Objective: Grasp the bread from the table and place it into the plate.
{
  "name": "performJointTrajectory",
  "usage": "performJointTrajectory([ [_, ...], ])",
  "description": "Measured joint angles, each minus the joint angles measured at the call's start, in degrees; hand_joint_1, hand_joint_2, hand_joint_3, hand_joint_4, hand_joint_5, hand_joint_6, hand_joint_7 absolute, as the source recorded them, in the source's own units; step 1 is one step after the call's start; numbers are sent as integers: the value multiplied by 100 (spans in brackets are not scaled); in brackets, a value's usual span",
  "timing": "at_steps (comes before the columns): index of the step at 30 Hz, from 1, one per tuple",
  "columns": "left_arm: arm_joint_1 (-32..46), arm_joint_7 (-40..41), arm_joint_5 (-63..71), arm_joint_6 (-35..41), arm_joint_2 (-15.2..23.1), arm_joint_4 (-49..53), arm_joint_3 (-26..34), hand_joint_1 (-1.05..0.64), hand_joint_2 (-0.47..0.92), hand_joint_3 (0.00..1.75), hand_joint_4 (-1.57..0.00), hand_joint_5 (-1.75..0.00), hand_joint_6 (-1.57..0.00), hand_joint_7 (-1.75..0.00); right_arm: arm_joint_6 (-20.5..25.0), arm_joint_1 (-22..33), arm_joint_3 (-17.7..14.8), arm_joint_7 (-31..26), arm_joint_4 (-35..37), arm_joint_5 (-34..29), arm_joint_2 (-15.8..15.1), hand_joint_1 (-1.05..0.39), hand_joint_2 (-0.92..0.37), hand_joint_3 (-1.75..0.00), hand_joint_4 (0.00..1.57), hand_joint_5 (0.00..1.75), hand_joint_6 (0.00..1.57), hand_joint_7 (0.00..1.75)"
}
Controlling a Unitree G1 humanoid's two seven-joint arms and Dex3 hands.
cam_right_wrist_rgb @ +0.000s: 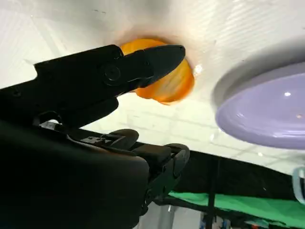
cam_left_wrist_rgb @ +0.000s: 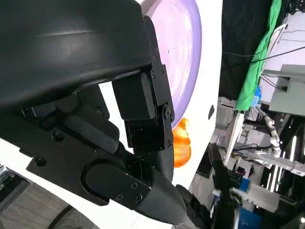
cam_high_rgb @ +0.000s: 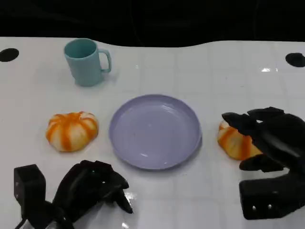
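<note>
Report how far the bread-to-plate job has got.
Nothing is delivered: the purple plate holds no bread. The right hand is open around the bread right of the plate, which still looks to sit on the table. Closing, lifting and placing remain. The left hand rests curled, holding nothing.

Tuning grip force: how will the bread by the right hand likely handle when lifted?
The bread looks rounded and puffy, so probably light and squashable. Its domed shape may let it slip from the right hand. Its flat base on the table makes rolling unlikely.
</note>
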Motion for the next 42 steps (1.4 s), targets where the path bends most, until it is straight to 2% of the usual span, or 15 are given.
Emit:
performJointTrajectory([
  [13, -1, 2, 10, -3, 2, -17, -21, -105, 81, 0, -142, -73, -157, -23, 471, -1005, 869, -376, 1813, -57, 196, -71, -89, 0, 34, 6, 28, 0],
  [17, 9, 2, 14, -1, 3, -31, -24, -105, 82, 0, -141, -73, -157, -23, 508, -1227, 1047, -429, 2333, 45, 314, -71, -89, 0, 33, 4, 26, 0],
  [26, 45, 2, 14, -14, 2, -42, -25, -105, 82, 0, -141, -74, -157, -23, 547, -1627, 1359, -554, 2988, 209, 481, -73, -91, 0, 35, 3, 26, 0],
  [28, 50, 1, 12, -15, 1, -41, -23, -105, 82, 0, -141, -74, -157, -23, 542, -1704, 1397, -603, 3150, 280, 533, -70, -90, 0, 36, 3, 28, 1],
  [30, 52, 1, 12, -15, 1, -41, -23, -105, 82, 0, -141, -74, -157, -23, 526, -1768, 1421, -670, 3311, 369, 586, -61, -88, 0, 42, 5, 33, 3],
  [32, 55, 1, 12, -15, 0, -41, -24, -105, 82, 0, -141, -75, -157, -23, 486, -1810, 1423, -879, 3487, 457, 640, -43, -89, 0, 63, 13, 50, 6],
  [33, 56, 2, 13, -15, 0, -41, -24, -105, 82, 0, -141, -75, -157, -23, 481, -1817, 1424, -1052, 3580, 487, 677, -36, -88, 0, 75, 30, 63, 5],
  [34, 57, 2, 13, -15, 0, -41, -24, -105, 82, 0, -140, -75, -157, -23, 475, -1824, 1434, -1256, 3678, 498, 723, -32, -88, 0, 76, 49, 71, 3],
  [35, 57, 2, 14, -15, 0, -42, -25, -105, 82, 0, -140, -74, -157, -22, 471, -1833, 1455, -1471, 3776, 508, 766, -24, -90, 0, 81, 91, 91, 7],
  [36, 58, 2, 14, -15, -1, -42, -26, -105, 82, 0, -140, -74, -157, -22, 424, -1849, 1478, -1735, 3884, 519, 802, -22, -90, 0, 82, 107, 99, 8],
  [37, 58, 1, 13, -16, -3, -43, -28, -105, 82, 0, -139, -75, -157, -22, 338, -1861, 1500, -2003, 3995, 525, 814, -22, -91, -3, 85, 115, 108, 10],
  [39, 59, 1, 10, -19, -3, -46, -26, -105, 82, 0, -139, -75, -157, -21, 145, -1890, 1528, -2439, 4212, 532, 820, -22, -92, -6, 89, 124, 117, 11],
  [40, 59, 1, 9, -21, -3, -48, -26, -105, 82, 0, -139, -75, -157, -21, 46, -1910, 1542, -2630, 4313, 544, 821, -22, -92, -8, 89, 142, 121, 12],
  [42, 59, 1, 8, -34, -3, -52, -26, -105, 82, 0, -139, -75, -157, -21, -131, -1950, 1572, -2958, 4500, 558, 820, -21, -92, -11, 86, 161, 125, 13],
])
